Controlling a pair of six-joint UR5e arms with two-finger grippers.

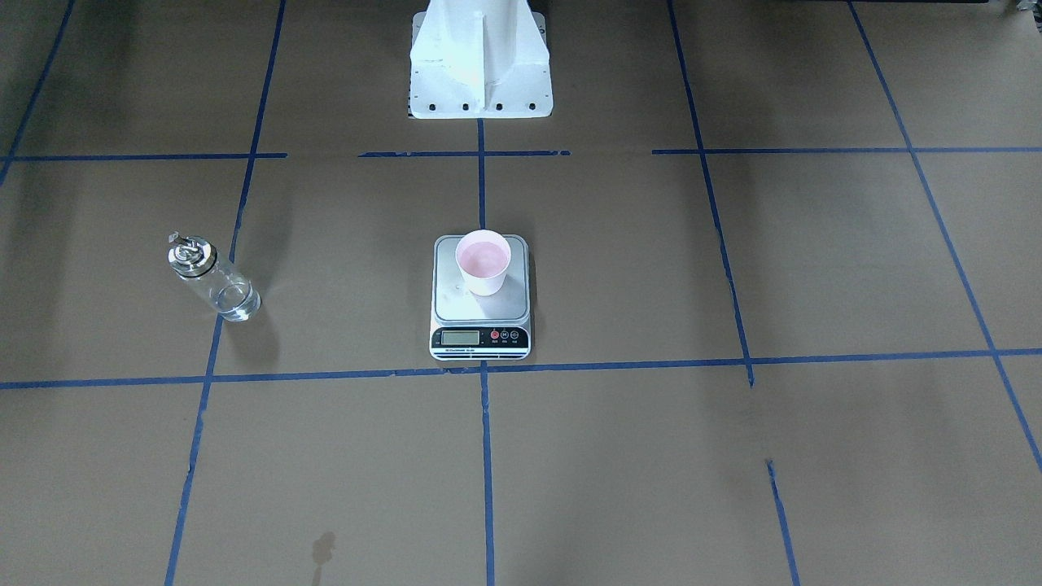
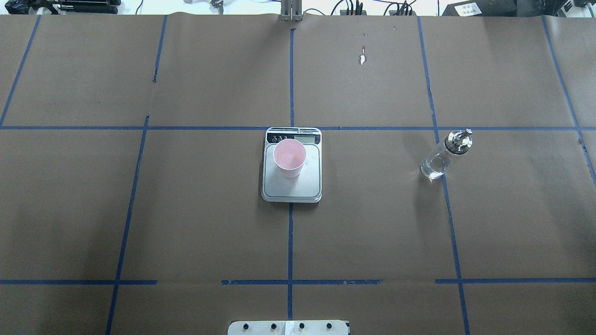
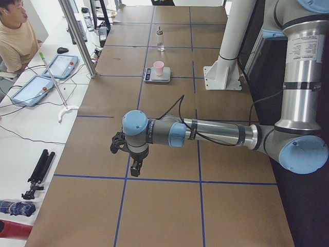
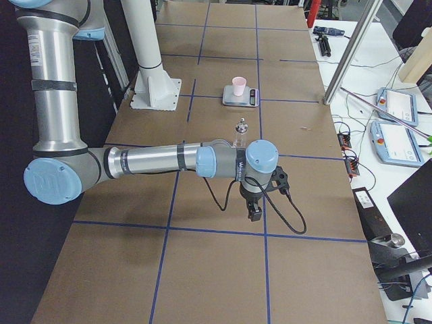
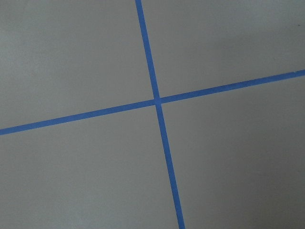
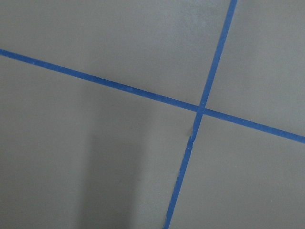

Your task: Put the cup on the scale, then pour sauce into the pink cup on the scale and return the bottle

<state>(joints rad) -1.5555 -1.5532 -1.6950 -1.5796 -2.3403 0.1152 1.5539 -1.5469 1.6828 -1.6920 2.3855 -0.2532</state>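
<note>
The pale pink cup (image 1: 483, 262) stands upright on the silver-grey scale (image 1: 456, 303) at the table's middle; it also shows in the overhead view (image 2: 289, 157) on the scale (image 2: 308, 184). The clear glass bottle (image 1: 213, 279) with its silver pourer cap stands on the table on my right side (image 2: 444, 155), apart from the scale. A little clear sauce shows at its bottom. My left gripper (image 3: 134, 170) and right gripper (image 4: 255, 214) hang high over the table's two ends, far from these things. I cannot tell whether they are open or shut.
The table is covered in brown paper with a blue tape grid (image 2: 290, 242). The white robot base (image 1: 480, 65) stands behind the scale. An operator (image 3: 15, 36) sits beside a side table with tablets and cables. Both wrist views show only paper and tape crossings.
</note>
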